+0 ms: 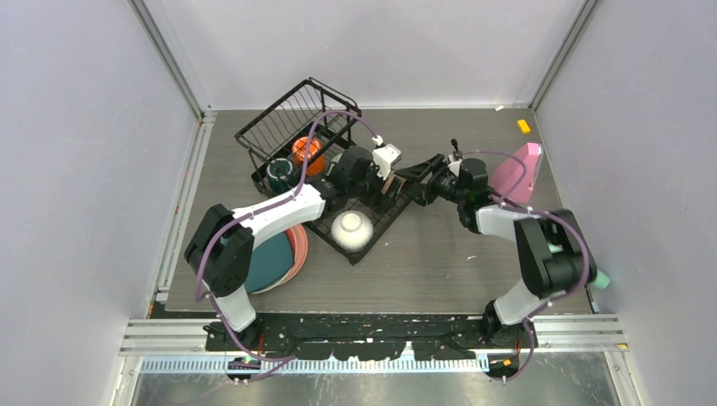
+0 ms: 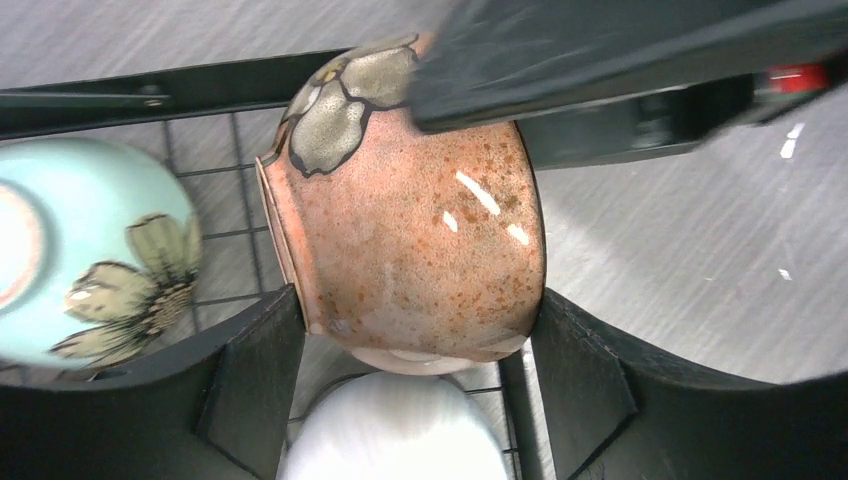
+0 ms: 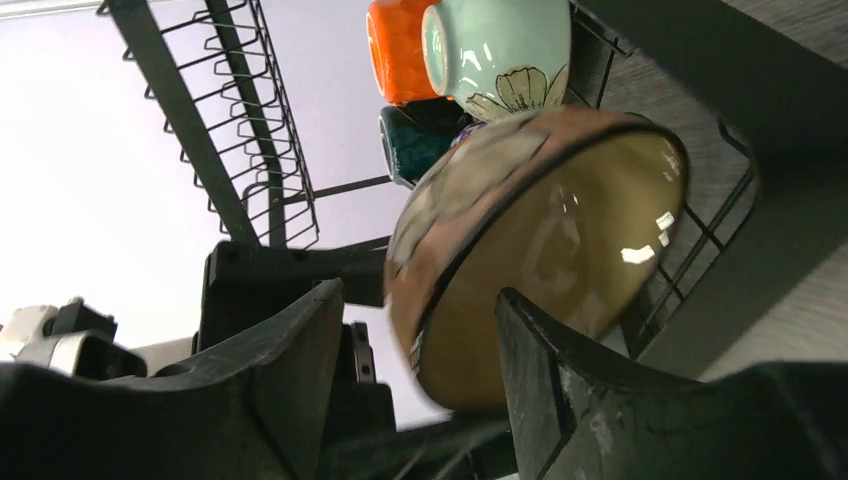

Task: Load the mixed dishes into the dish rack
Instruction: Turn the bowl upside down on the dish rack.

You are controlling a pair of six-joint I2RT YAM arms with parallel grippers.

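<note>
A tan speckled bowl (image 2: 410,220) with a grey flower lies on its side over the dish rack (image 1: 279,127). My left gripper (image 2: 415,330) is shut on it, one finger against the rim side and the other against the base side. From the opposite side, my right gripper (image 3: 418,295) stands open around the tan bowl's (image 3: 540,250) rim, with a gap at its left finger. In the top view both grippers meet over the rack's low tray. A white bowl (image 1: 352,228) sits upside down in the tray just below. A mint bowl (image 2: 80,250) rests to the left.
An orange mug (image 1: 306,152) and a dark green mug (image 1: 279,173) sit in the rack's basket end. A dark teal plate (image 1: 269,262) on a pink plate (image 1: 298,245) lies under the left arm. A pink wedge (image 1: 517,173) and a small yellow block (image 1: 523,126) are at the right.
</note>
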